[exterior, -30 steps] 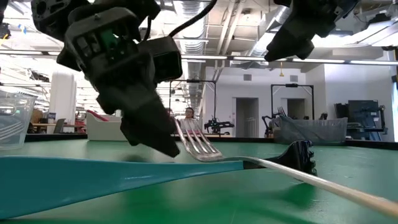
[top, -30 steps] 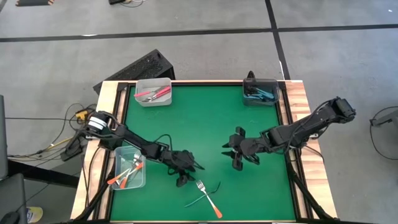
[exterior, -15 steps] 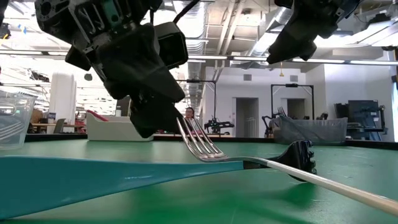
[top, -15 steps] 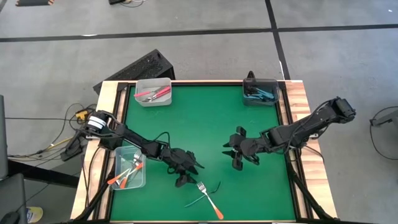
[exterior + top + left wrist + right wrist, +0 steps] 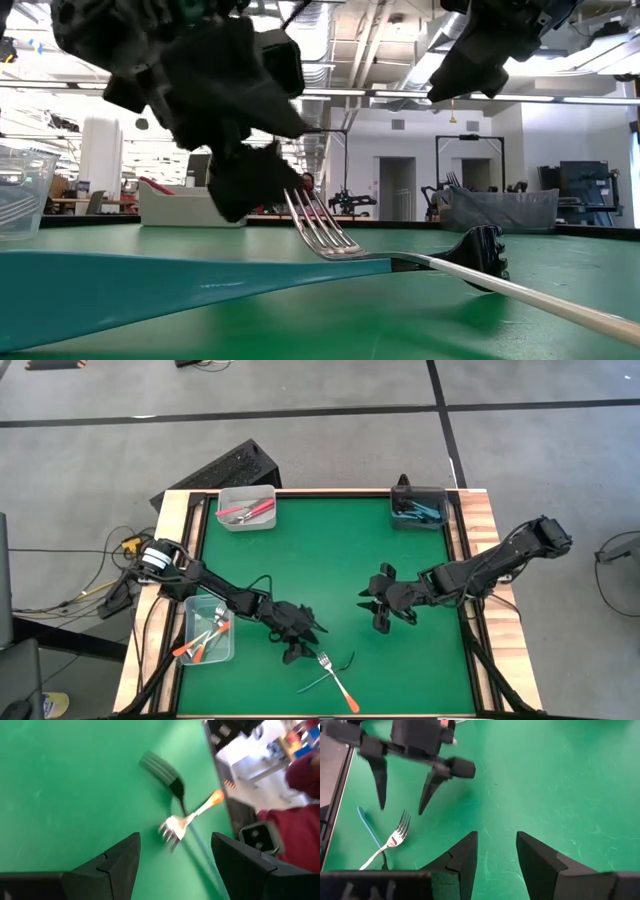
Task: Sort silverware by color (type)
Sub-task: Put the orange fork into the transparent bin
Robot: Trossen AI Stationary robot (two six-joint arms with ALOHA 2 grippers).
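Two forks lie crossed on the green mat near the table's near edge: an orange-handled fork [image 5: 340,685] with a silver head [image 5: 170,828], and a teal-handled fork [image 5: 322,678] whose head [image 5: 157,765] rests on the mat. My left gripper [image 5: 296,640] hovers open just left of them, with the silver tines ahead of its fingers [image 5: 175,840]. My right gripper [image 5: 378,610] is open and empty [image 5: 495,840], right of centre and apart from the forks. In the low view the left gripper [image 5: 240,190] hangs behind the tines [image 5: 320,235].
A clear bin [image 5: 208,632] with orange-handled utensils sits at the left edge. A clear bin [image 5: 245,510] with red ones is in the far left corner, and a dark grey bin [image 5: 418,510] with teal ones in the far right corner. A person in red shows beyond the near edge [image 5: 305,820].
My left gripper has shifted a little toward the two forks and turned at the wrist; in the low view its fingers stand higher above the mat than before. The forks and my right arm have stayed where they were.
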